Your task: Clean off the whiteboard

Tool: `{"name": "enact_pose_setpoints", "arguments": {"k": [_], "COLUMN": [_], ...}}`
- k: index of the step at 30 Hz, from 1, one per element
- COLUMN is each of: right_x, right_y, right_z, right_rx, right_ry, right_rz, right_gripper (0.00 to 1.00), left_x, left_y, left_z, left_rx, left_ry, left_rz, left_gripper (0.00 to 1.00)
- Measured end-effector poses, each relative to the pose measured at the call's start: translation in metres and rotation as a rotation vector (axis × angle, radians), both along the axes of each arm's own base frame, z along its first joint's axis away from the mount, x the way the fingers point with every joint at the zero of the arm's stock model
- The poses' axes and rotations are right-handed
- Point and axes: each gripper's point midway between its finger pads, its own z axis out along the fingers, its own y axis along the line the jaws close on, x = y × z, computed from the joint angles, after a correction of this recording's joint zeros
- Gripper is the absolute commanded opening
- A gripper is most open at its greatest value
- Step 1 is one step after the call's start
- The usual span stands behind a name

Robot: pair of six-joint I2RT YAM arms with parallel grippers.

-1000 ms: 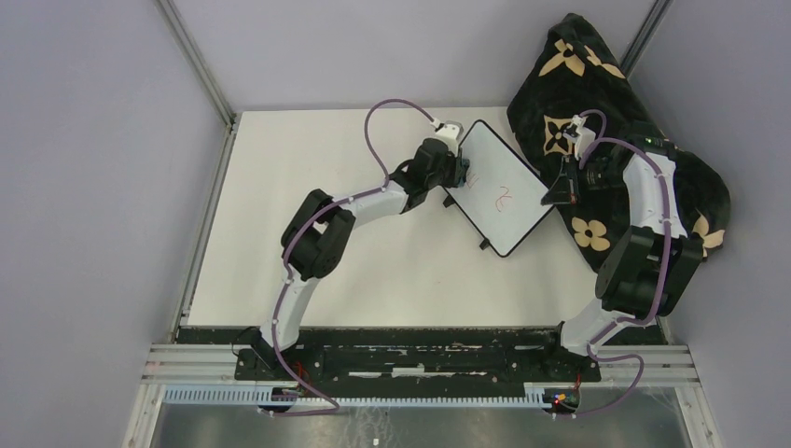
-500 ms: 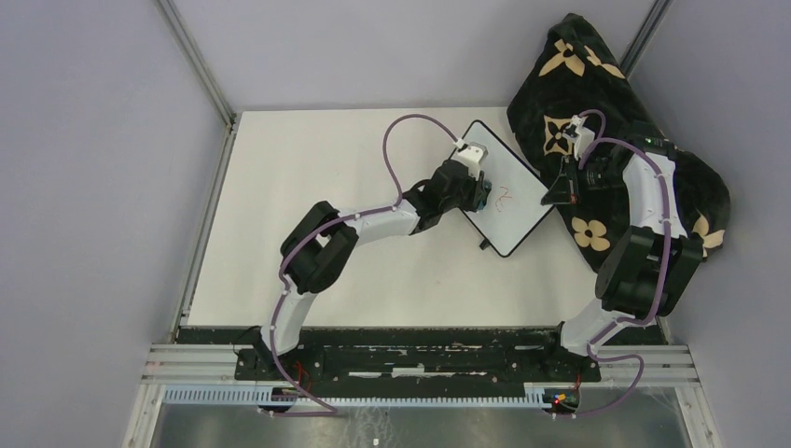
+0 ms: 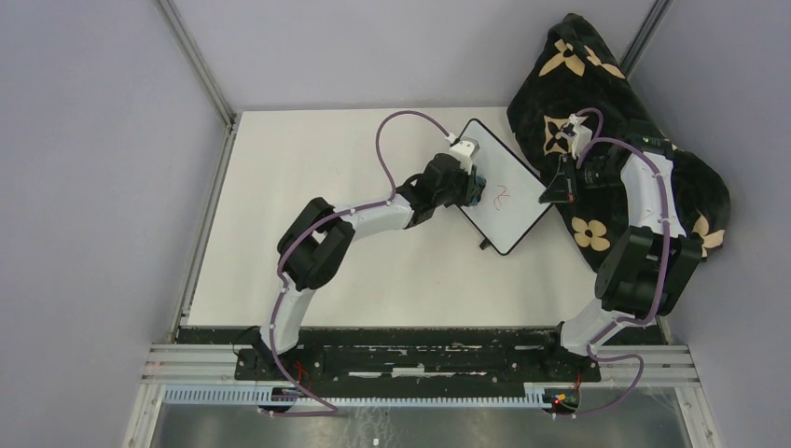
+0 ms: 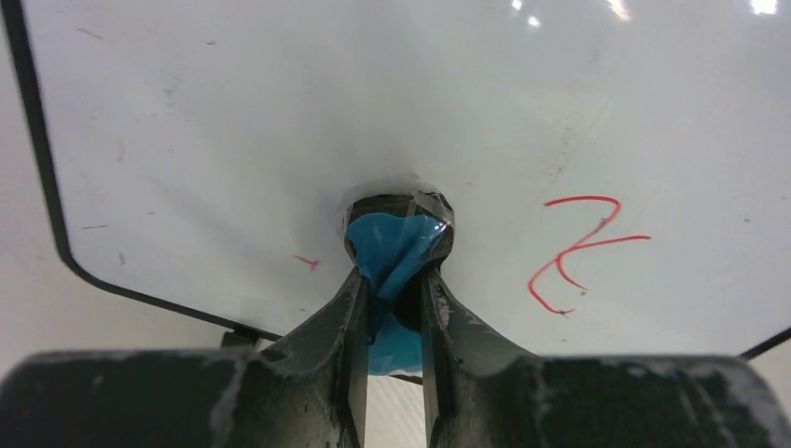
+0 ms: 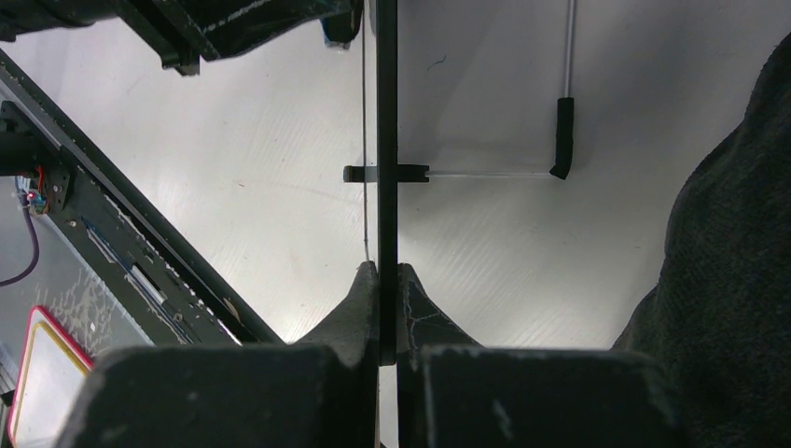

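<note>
A: Two arms, then, a left arm and a right arm. What else do you count on the table?

B: One whiteboard, one blanket that is black with tan flowers, and one blue cloth. On the board there are two red marks: one looping scribble and one tiny tick.

A: Where does the whiteboard sit?

B: It is on the table, turned like a diamond when seen from overhead. The blanket is heaped just beside the whiteboard, to its right and beyond it.

A: And how does it look?

B: It is small and white, with rounded corners and a thin black frame. One little black foot pokes out from its near-left edge in the overhead view. The surface is glossy, with lamp glints along the top and a few faint grey specks. The scribble lies near the middle of the whiteboard, and the tick is closer to its left edge.

A: What about the fingers?

B: The left fingers are closed on the blue cloth. Its bunched end presses on the whiteboard's face, between the tick and the scribble. The right fingers are pinched on the whiteboard's right edge, on the blanket side, with the thin black frame running straight between them.
</note>
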Motion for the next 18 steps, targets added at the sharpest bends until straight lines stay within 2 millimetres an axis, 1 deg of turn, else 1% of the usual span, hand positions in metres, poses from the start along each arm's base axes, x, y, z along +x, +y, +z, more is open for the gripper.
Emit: {"name": "enact_pose_setpoints", "arguments": {"k": [3,9,12,15,18], "right_x": [0.0,0.0,0.0,0.0,0.0], "right_y": [0.001,0.001,0.001,0.001,0.001], "right_z": [0.0,0.0,0.0,0.0,0.0], "right_rx": [0.002,0.002,0.002,0.002,0.002], "right_ry": [-0.001,0.0,-0.001,0.0,0.0], "right_rz": [0.002,0.002,0.002,0.002,0.002], "right_gripper": [0.01,0.0,0.01,0.01,0.01], "left_x": [0.013,0.053,0.067,0.071,0.067], "left_y": [0.014,0.062,0.081,0.087,0.08], "left_z": [-0.003,-0.011,-0.013,-0.014,-0.015], "left_rx": [0.008,0.037,0.043,0.046,0.044], "left_ry": [0.008,0.032,0.04,0.045,0.05], "left_rz": [0.03,0.138,0.177,0.186,0.166], "left_gripper": [0.03,0.03,0.03,0.03,0.03]}}
